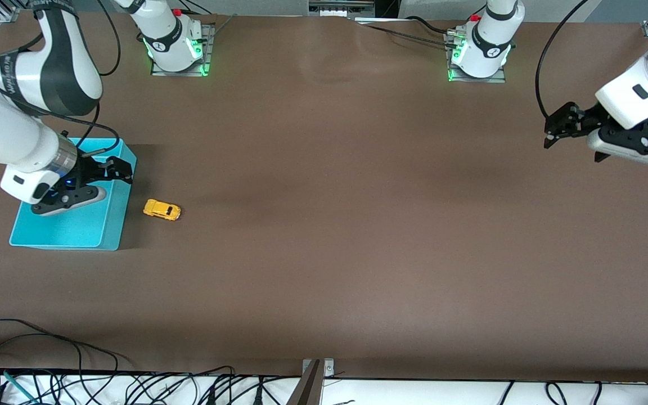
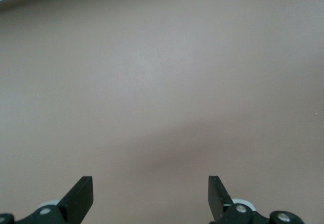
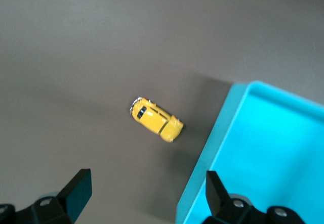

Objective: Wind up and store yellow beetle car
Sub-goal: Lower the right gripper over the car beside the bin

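The yellow beetle car (image 1: pixel 162 210) is yellow-orange with dark windows. The bin (image 1: pixel 111 225) beside it is plain turquoise, the tabletop (image 1: pixel 358 225) an even brown, seemingly unpatterned.

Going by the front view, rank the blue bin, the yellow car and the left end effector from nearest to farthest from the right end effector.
1. Blue bin: directly under the right end effector.
2. Yellow beetle car: on the table beside the bin.
3. Left end effector: open, over the left arm's end of the table.

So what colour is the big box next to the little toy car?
Bright turquoise blue; the open plastic box shows best in the front view.
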Available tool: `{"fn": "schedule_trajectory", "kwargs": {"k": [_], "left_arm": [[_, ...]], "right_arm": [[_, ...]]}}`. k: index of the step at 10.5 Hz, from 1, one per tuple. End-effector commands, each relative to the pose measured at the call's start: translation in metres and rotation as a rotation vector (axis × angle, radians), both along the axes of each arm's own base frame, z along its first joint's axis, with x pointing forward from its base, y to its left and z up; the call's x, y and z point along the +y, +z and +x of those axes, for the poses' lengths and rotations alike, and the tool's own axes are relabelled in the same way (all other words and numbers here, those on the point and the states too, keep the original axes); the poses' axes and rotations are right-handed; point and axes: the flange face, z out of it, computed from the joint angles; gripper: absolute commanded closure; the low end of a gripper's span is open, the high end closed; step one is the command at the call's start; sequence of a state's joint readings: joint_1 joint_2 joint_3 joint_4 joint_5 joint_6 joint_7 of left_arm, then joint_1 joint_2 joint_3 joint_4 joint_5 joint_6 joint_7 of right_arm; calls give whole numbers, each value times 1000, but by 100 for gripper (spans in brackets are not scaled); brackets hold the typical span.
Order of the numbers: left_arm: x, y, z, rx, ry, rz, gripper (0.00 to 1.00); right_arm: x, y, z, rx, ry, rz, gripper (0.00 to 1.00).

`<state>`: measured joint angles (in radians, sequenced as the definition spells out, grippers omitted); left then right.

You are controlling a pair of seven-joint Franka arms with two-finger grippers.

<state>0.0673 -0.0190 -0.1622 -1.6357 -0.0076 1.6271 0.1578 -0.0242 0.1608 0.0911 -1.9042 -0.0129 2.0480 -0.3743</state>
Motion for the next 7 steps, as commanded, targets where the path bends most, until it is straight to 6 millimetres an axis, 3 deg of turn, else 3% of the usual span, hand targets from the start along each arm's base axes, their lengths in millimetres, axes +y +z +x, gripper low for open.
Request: {"fn": "schedule_trajectory", "kwargs": {"k": [1,3,7], "left_arm": [[13,1,-20,57,58,-20,0],[3,2,-21,66,105,-21,0],[7,10,-14,89,114,-27,0]], "right_arm": [[7,-33,-8,-62,220,12,0],[7,-62,-12,-83,348,8,0],[8,-115,-21,-45,599,16,0]]}}
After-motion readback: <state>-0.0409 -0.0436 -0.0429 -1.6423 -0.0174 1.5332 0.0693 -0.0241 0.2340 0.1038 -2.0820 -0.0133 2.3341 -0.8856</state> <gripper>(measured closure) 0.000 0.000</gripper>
